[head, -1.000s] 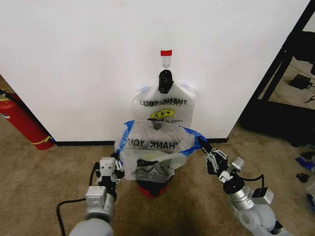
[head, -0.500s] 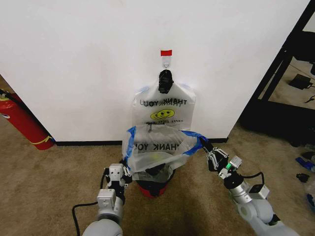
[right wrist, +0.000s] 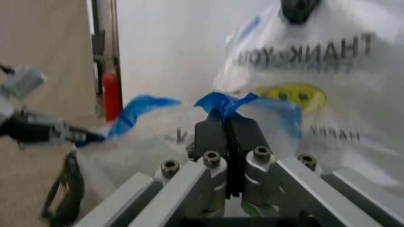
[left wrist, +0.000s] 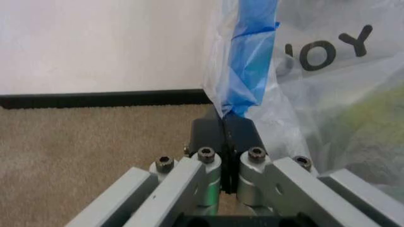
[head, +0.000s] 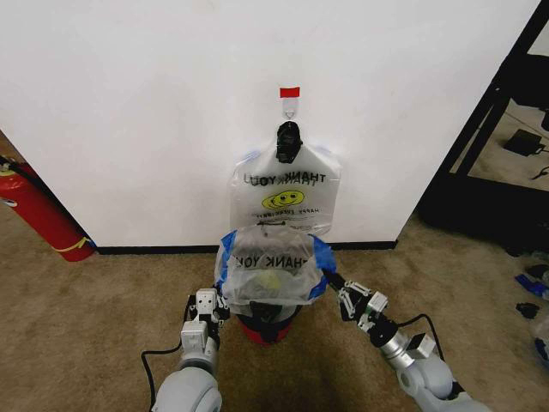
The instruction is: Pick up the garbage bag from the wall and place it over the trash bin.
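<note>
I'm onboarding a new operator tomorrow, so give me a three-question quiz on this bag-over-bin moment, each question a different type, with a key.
1. True or false: the garbage bag lies flat on the carpet.
2. Multiple choice: what is the left gripper pinching? A) the black clip B) the bag's blue edge strip C) the bin's red base
3. Fill in: the bunched bags hang from a hook under a strip of ___ tape.

Key:
1. False; both grippers, the right gripper included, hold it spread above the trash bin.
2. B
3. red
</note>
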{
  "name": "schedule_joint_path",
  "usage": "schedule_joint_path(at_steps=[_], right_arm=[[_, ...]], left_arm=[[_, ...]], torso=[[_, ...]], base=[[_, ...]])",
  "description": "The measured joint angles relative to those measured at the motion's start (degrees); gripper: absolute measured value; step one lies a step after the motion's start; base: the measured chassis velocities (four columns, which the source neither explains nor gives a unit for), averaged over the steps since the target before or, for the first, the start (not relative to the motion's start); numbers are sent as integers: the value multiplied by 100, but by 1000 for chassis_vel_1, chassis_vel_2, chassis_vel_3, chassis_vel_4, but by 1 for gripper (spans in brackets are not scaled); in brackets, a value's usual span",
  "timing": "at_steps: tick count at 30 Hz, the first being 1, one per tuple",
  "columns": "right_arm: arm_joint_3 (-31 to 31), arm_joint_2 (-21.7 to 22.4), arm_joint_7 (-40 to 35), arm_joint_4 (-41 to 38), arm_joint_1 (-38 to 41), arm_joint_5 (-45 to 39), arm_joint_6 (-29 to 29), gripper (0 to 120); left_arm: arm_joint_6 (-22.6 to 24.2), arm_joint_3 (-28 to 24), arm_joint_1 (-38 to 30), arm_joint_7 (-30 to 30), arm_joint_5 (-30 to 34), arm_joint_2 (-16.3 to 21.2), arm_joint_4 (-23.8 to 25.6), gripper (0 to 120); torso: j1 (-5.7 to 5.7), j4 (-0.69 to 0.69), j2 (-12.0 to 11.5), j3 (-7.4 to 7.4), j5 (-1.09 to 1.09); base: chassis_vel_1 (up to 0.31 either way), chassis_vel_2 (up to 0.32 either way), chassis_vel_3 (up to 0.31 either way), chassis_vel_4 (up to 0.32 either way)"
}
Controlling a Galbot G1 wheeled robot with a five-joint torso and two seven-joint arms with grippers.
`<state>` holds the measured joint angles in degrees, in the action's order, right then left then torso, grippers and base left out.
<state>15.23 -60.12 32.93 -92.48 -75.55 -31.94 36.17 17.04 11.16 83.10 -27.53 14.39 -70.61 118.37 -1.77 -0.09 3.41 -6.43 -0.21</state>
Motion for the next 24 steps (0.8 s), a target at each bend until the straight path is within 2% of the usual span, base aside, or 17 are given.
schedule_joint_path(at_steps=[3,8,10,14,20,24], right_arm=[[-29,-6,-52,83,48,36,6,0],[86,-3,46,97,262,-270,67,0],[107,19,79,83,282,-344,72,0],[257,138,243,-129,368,-900,80,0],[307,149,267,-274,377,-1086,93,0],[301,130,271,-275,341,-1045,106,0]], left_arm=[[-22,-11,-105,50,3,20,-103,0],[-600,-53,-297,484,32,-35,-327,0],[-696,-58,-302,545,37,-45,-338,0],[-1479,-81,-333,1055,163,-86,-434,0],[-1947,-89,-399,1599,577,-111,-551,0],[-1990,-50,-421,1534,658,-138,-651,0]], torso=[[0,0,0,0,0],[0,1,0,0,0],[0,0,0,0,0],[0,0,0,0,0],[0,0,0,0,0],[0,0,0,0,0]], base=[[0,0,0,0],[0,0,0,0],[0,0,0,0],[0,0,0,0],[0,0,0,0],[0,0,0,0]])
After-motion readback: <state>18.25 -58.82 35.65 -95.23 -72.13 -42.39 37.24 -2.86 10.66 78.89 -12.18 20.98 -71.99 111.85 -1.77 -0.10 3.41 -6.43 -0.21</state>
